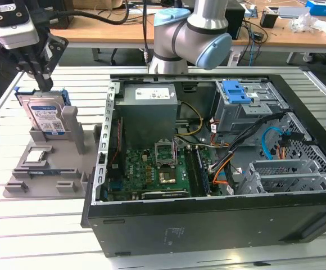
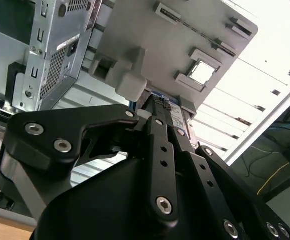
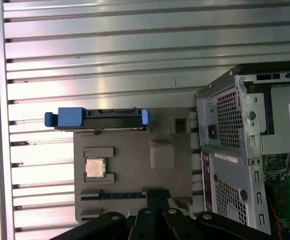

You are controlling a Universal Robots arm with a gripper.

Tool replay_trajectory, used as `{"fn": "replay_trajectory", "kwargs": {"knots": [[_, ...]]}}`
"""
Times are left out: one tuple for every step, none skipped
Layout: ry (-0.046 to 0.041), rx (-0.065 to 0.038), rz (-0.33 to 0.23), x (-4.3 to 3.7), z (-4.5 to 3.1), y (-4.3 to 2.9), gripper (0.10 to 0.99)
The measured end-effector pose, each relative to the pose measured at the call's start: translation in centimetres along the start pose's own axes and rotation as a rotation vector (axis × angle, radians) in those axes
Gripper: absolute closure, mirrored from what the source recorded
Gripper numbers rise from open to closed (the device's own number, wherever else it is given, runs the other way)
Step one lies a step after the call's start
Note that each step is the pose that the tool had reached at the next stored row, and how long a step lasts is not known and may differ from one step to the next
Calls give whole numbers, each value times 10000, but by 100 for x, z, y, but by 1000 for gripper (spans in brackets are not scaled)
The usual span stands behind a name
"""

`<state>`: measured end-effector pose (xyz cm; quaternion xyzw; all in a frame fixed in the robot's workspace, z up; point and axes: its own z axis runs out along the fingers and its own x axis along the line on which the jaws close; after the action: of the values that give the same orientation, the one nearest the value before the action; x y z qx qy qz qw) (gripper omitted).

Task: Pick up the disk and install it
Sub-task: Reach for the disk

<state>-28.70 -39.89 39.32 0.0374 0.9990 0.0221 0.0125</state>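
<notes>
As I look on in the exterior view, the black gripper (image 1: 42,85) hangs at the exterior view's left, its tip right at the top edge of the flat, silver-metal, blue-railed disk (image 1: 46,117). The disk stands upright in a slot of a grey plastic fixture tray (image 1: 62,164) on the slatted metal table (image 1: 17,236), beside the open black computer case (image 1: 208,225) and well apart from the blue-topped grey drive bay (image 1: 236,101) inside it. A small square silver chip (image 1: 36,157) lies in a pocket of the tray. Whether the gripper is clamped on the disk or only poised at it, I cannot tell.

In the second wrist view the gripper (image 2: 157,102) reaches to the disk (image 2: 178,114), with the chip (image 2: 201,73) beyond.

In the first wrist view the disk (image 3: 97,117) shows edge-on at the tray's (image 3: 135,180) rim, the chip (image 3: 95,168) near it and the case (image 3: 235,150) alongside.
</notes>
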Motion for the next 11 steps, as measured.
{"fn": "replay_trajectory", "kwargs": {"knots": [[1, 1, -1, 18, -1, -1, 980], [1, 0, 0, 38, -1, -3, 980], [1, 0, 0, 54, -2, -4, 980], [1, 1, -1, 90, -3, -7, 980], [1, 1, 1, 124, -4, -9, 980], [1, 0, 1, 160, -4, -12, 980], [1, 1, 1, 191, -5, -14, 980], [0, 0, 1, 207, -5, -15, 980], [1, 1, 0, 229, -6, -17, 980], [1, 1, 0, 272, -7, -20, 980], [1, 1, 0, 297, -8, -22, 980]]}}
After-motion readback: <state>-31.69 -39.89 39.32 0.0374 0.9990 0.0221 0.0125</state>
